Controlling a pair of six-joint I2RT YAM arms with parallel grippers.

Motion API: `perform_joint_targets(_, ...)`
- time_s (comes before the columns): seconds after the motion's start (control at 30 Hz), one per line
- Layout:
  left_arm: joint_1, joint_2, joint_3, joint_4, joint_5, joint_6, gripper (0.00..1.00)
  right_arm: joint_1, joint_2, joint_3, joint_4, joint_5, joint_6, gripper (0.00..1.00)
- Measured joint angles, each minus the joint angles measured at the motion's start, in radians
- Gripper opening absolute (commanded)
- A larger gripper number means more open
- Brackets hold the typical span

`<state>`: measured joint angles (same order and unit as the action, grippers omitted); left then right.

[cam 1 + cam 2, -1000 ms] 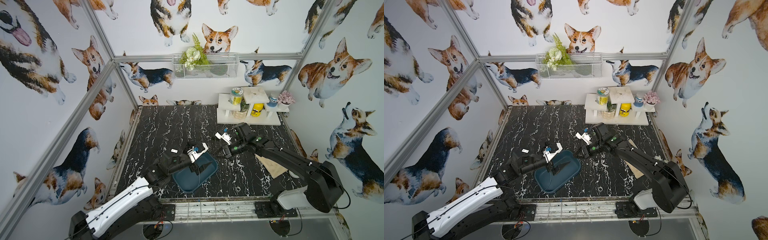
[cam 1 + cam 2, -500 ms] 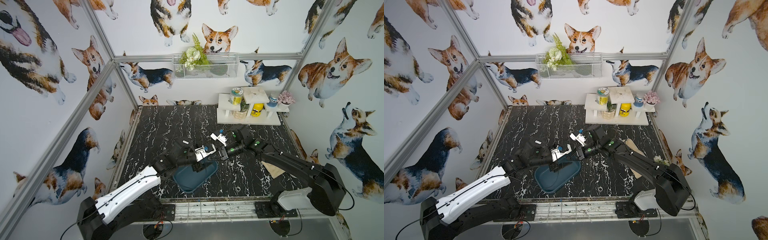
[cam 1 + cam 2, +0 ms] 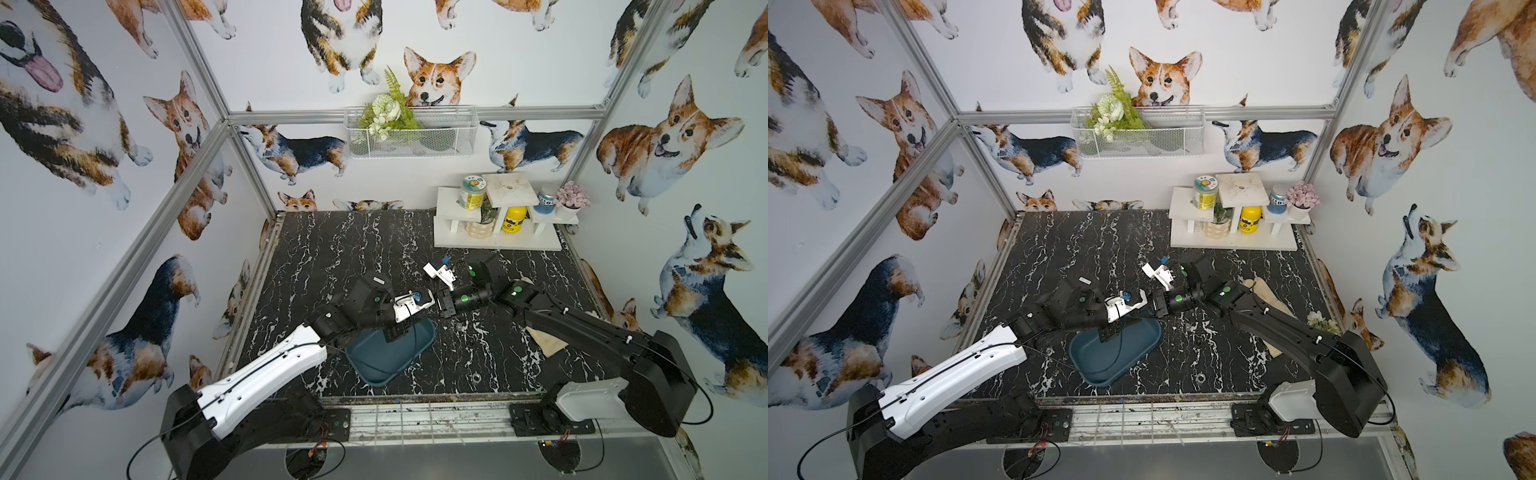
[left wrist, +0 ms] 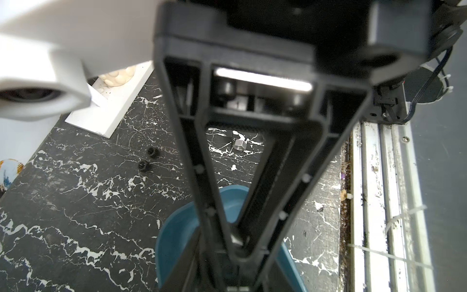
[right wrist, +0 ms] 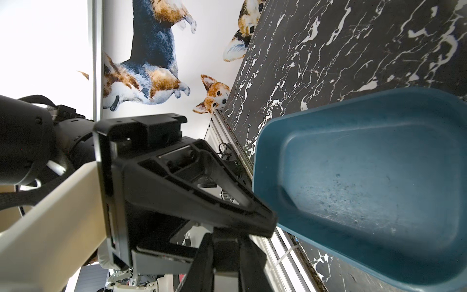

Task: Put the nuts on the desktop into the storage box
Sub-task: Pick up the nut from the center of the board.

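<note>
While the white-and-black left arm reaches low over the shallow teal plastic storage box point(image 3: 388, 353), left gripper point(image 4: 236, 246) looks nearly closed, contents unclear. Right gripper point(image 3: 441, 302) is near the box's far rim. Steel hexagonal nut point(image 4: 238, 144) lies on black marble desktop point(image 3: 332, 257).

Counted on the desktop point(image 4: 75, 215) in the left wrist view: two black nuts point(image 4: 152, 152) point(image 4: 143, 165) just beside each other, and one silver nut point(image 4: 238, 145) apart from them. One storage box point(image 3: 376, 359), nothing visible inside. Two robot arms. Nuts are too small to count reliably in both top views.
</note>
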<state>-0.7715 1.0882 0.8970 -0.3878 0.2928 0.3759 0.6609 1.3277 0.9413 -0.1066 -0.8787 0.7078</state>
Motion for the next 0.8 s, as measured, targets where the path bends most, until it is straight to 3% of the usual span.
perform_joint_targets(0.2,0.000,-0.006,-0.016,0.023,-0.002,-0.046,0.44,0.000,0.006,-0.014,0.011,0.008,0.000,0.06)
perform_joint_targets(0.33,0.000,-0.024,-0.035,0.046,0.000,-0.060,0.28,0.000,0.006,-0.024,0.039,0.008,0.019,0.06)
perform_joint_targets(0.53,0.000,-0.039,-0.048,0.051,-0.007,-0.045,0.19,0.000,0.006,-0.027,0.051,0.007,0.045,0.06)
perform_joint_targets(0.7,0.000,-0.045,-0.054,0.049,-0.007,-0.046,0.17,0.000,0.016,-0.037,0.085,-0.006,0.057,0.11)
perform_joint_targets(0.8,0.000,-0.052,-0.061,0.051,-0.003,-0.046,0.17,0.000,0.020,-0.045,0.102,-0.014,0.068,0.20)
